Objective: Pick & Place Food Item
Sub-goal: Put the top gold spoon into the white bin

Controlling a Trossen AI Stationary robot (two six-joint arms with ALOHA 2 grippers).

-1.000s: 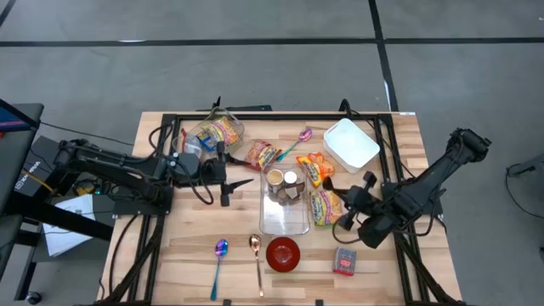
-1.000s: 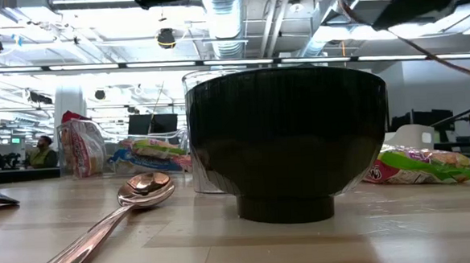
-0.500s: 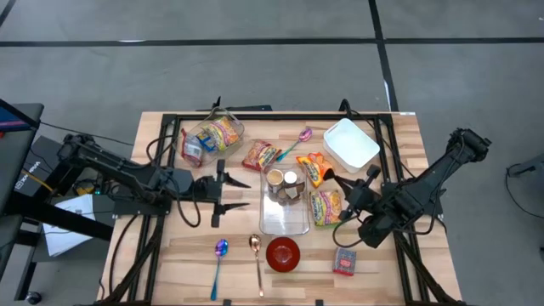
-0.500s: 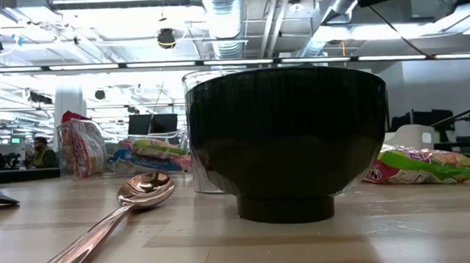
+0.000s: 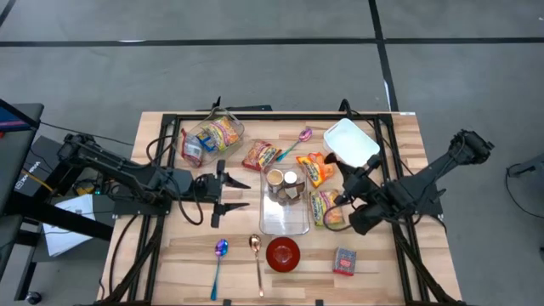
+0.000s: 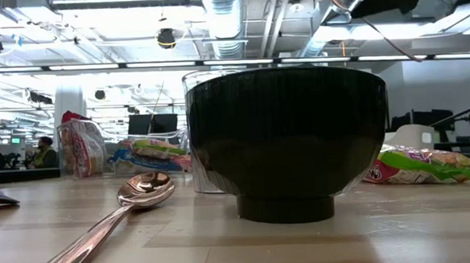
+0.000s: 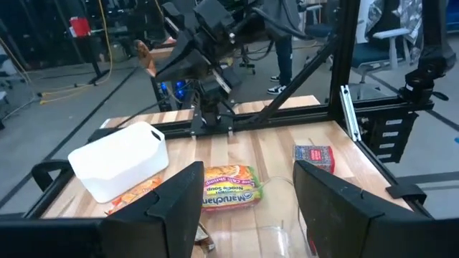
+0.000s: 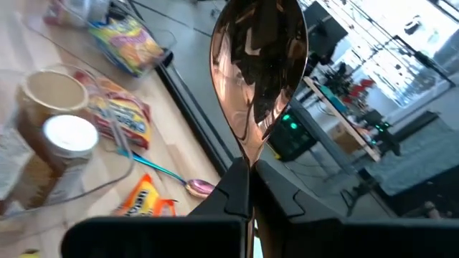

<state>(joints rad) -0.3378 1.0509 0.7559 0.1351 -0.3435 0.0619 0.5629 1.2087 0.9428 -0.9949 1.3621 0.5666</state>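
The right gripper [image 8: 244,188], clamped on a copper spoon [image 8: 258,72], hangs over the noodle packet [image 5: 323,206] beside the clear tray [image 5: 285,223]; the left gripper [image 5: 228,193] waits open.

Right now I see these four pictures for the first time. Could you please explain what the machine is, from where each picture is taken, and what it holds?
This is a robot with two dark arms working at a wooden table. One picture looks straight down from above. One looks level across the table top, close to the bowl. The other two come from a camera on each arm's wrist.

On the table lie food packets, such as a noodle packet, a clear container, a white bin, a bluish spoon and a loose copper spoon.

The left gripper is open and holds nothing. The right gripper is shut on a second copper spoon.
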